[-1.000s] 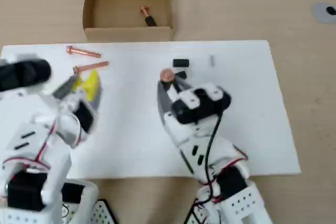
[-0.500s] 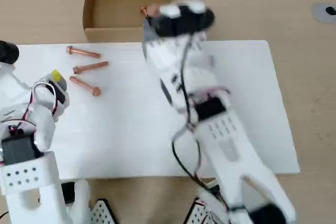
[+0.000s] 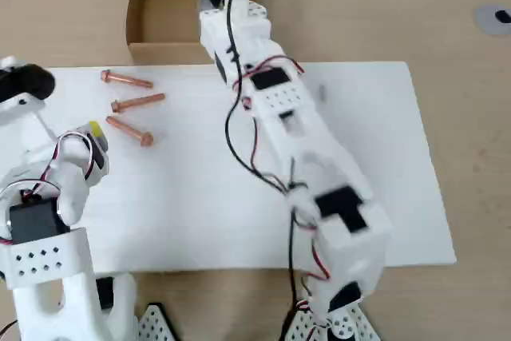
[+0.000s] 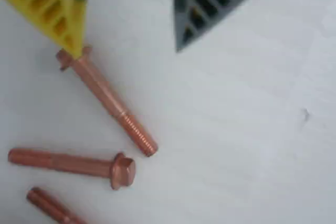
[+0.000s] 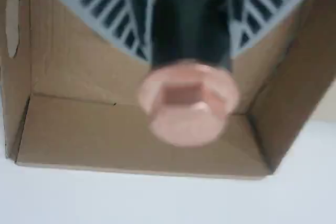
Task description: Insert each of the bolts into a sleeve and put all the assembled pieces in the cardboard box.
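The right jaws pinch a black sleeve (image 5: 189, 30) holding a copper hex-head bolt (image 5: 186, 98), with the floor of the open brown cardboard box (image 5: 131, 140) beneath them. Release only once the piece is low and well inside the walls. The left jaws stand spread, a loose copper bolt (image 4: 107, 100) beside one tip.

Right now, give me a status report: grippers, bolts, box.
Right gripper shut on sleeved bolt, at box. Left gripper open over three loose bolts on mat. Nothing seen blocking the box.
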{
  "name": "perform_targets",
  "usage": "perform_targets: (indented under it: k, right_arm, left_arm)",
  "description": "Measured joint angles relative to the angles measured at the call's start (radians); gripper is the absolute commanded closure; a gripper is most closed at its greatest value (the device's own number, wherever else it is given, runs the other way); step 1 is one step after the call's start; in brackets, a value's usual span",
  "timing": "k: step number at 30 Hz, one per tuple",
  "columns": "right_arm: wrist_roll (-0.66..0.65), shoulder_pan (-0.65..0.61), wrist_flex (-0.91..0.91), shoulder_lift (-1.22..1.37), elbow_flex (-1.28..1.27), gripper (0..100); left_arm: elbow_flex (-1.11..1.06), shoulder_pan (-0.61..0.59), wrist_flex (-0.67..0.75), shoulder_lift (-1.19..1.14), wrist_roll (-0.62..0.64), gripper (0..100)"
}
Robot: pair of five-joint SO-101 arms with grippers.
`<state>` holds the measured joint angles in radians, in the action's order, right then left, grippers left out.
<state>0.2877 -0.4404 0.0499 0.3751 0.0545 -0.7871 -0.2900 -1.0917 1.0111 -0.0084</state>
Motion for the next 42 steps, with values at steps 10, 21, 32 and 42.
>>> perform_targets:
  k: [10, 21, 32, 42]
  right_arm:
    - [-0.054, 0.040, 0.000, 0.526, 0.537, 98.9]
    - [-0.114, 0.061, 0.129, 0.956, 1.054, 98.6]
    - [-0.126, 0.063, 0.310, 1.100, 1.333, 87.8]
    - [-0.124, 0.068, 0.371, 1.108, 1.370, 74.8]
  left_arm:
    - [-0.009, 0.000, 0.000, 0.000, -0.051, 87]
    - [-0.078, 0.127, 0.002, 0.000, -0.057, 87]
    - [-0.084, 0.137, 0.107, -0.003, -0.057, 87]
    - [-0.084, 0.137, 0.107, -0.009, -0.057, 87]
